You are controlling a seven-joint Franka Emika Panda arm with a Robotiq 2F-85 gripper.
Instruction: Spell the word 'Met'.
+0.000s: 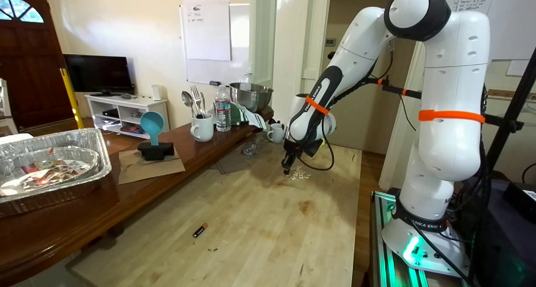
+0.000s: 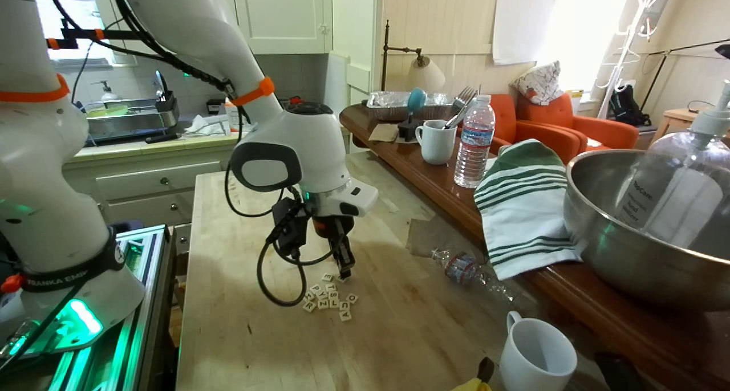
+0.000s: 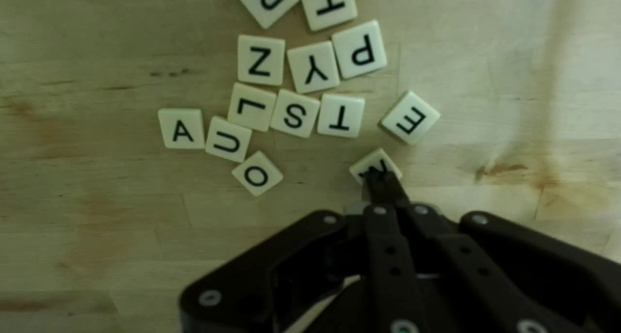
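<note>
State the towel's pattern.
The towel is white with green stripes and a solid green part; clearest in an exterior view.

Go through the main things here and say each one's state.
Pincer, shut
Tile at pincer, letter partly hidden
E tile, face up
T tile, face up
Battery, lying on its side
Cutlery mug, upright
Water bottle, upright
Worktop bottle, on its side
Striped towel, draped
Base light, glowing green
Television, screen dark

In an exterior view, the arm rises at right, bends at the top and slopes down leftward. The fingers meet, pointing downward.
</note>
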